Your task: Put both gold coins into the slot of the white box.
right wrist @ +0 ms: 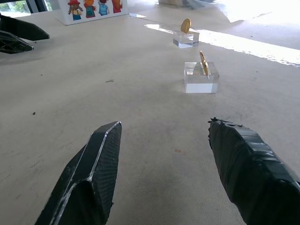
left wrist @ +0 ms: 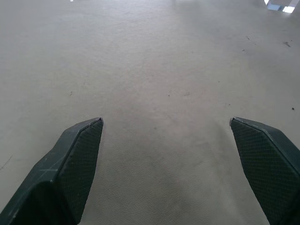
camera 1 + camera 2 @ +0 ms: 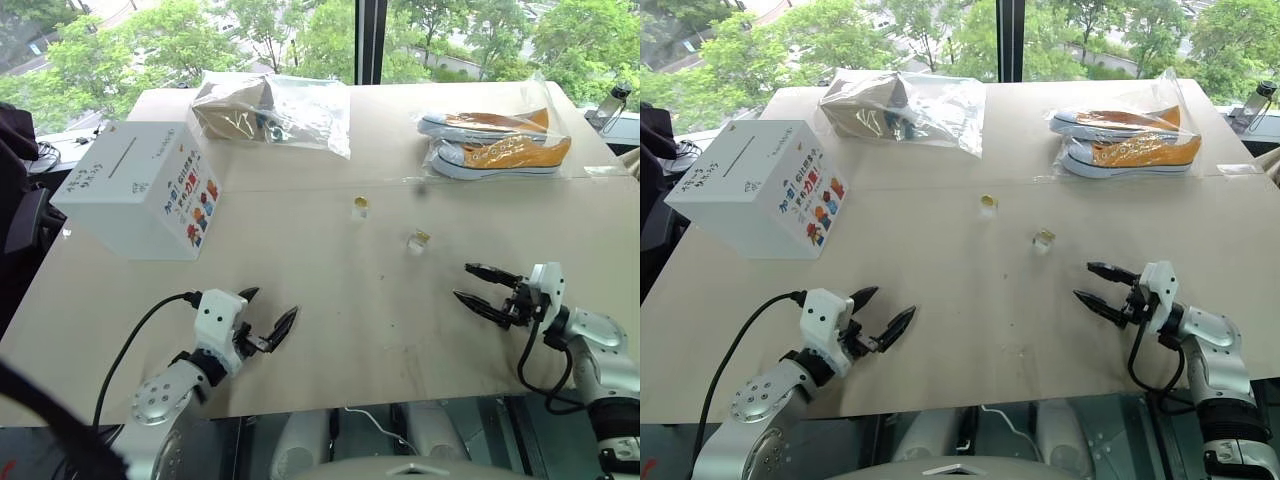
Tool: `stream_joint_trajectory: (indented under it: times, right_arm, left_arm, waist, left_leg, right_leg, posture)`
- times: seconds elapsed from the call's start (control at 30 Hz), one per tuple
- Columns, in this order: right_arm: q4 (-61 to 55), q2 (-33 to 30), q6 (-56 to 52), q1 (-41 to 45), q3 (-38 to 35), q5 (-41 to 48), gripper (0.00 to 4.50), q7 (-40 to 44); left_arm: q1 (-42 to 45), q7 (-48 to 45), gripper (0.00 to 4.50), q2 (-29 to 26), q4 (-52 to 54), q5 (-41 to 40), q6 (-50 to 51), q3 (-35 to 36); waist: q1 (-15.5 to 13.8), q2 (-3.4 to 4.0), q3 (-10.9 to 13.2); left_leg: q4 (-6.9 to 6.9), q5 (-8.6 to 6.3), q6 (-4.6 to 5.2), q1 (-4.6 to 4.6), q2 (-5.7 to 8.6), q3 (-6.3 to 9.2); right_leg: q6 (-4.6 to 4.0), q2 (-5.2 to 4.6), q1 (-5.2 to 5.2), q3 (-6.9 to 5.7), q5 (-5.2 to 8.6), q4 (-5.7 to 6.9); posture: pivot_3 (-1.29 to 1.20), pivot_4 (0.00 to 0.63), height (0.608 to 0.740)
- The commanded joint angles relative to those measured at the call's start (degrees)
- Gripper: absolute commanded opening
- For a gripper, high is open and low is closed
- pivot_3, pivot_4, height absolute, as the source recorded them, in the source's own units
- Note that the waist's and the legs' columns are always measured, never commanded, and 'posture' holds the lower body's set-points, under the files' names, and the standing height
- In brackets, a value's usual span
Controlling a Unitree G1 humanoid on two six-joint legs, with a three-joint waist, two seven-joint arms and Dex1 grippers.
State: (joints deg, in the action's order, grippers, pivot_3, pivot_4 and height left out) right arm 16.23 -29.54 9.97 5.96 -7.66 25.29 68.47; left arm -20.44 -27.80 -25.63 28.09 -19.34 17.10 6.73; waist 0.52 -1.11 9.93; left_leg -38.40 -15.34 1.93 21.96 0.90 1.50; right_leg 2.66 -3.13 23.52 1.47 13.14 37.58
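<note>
**A:** Coins first, from the head camera: where do they sit against the white box (image 3: 140, 190)?

**B:** Both gold coins are off to the box's right on the beige table (image 3: 330, 320), each in a small clear holder. The nearer coin to the box (image 3: 361, 205) lies well apart from it; the farther coin (image 3: 420, 238) sits just beyond that one, toward the right gripper (image 3: 478, 284). The slot (image 3: 118, 157) is a thin dark line on the box's top face.

**A:** And the grippers?

**B:** The left gripper (image 3: 267, 316) hangs in front of the box, fingers spread wide, holding nothing. The right one is also parted and empty, pointing back toward the box.

**A:** Left wrist camera?

**B:** Two black fingers (image 2: 70, 168) far apart over bare table; nothing between them.

**A:** Right wrist camera?

**B:** Its fingers (image 1: 93, 183) are open, with the farther coin (image 1: 204, 63) standing on edge in its holder (image 1: 200, 78) ahead, and the other coin (image 1: 185, 25) past it toward the box (image 1: 91, 10).

**A:** So which step?

**B:** I'd judge the first pick has not begun. The next move calls for the right gripper to pinch a thin upright disc without tipping its holder.

**A:** Anything unclear?

**B:** The coins are mere specks from the head, and the box is cut off at the right wrist view's edge.
</note>
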Motion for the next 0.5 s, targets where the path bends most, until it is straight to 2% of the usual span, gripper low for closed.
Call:
stream_joint_trajectory:
  times: [0.03, 0.5]
  right_arm:
    - [0.07, 0.17, 1.94, 1.01, -0.42, 0.01, 3.19, 0.5]
    - [1.19, 0.89, 1.63, 2.09, -0.33, -1.94, 3.19, -2.61]
  left_arm:
    - [0.14, -0.55, 4.42, -0.06, 0.86, -0.16, -1.46, 1.25]
    - [0.96, -2.33, 4.42, 0.26, -0.58, -0.81, -2.77, 1.96]
  waist:
    - [0.01, 0.0, 0.0]
    - [0.07, 0.0, 0.0]
  left_leg:
    - [0.0, 0.0, 0.0, 0.0, 0.0, 0.0]
    - [0.01, 0.0, 0.0, 0.0, -0.01, -0.01]
  right_leg:
    - [0.0, 0.0, 0.0, 0.0, 0.0, 0.0]
    - [0.0, 0.0, 0.0, 0.0, 0.0, -0.01]
  posture:
    - [0.0, 0.15, 0.74]
    - [0.0, 0.15, 0.74]
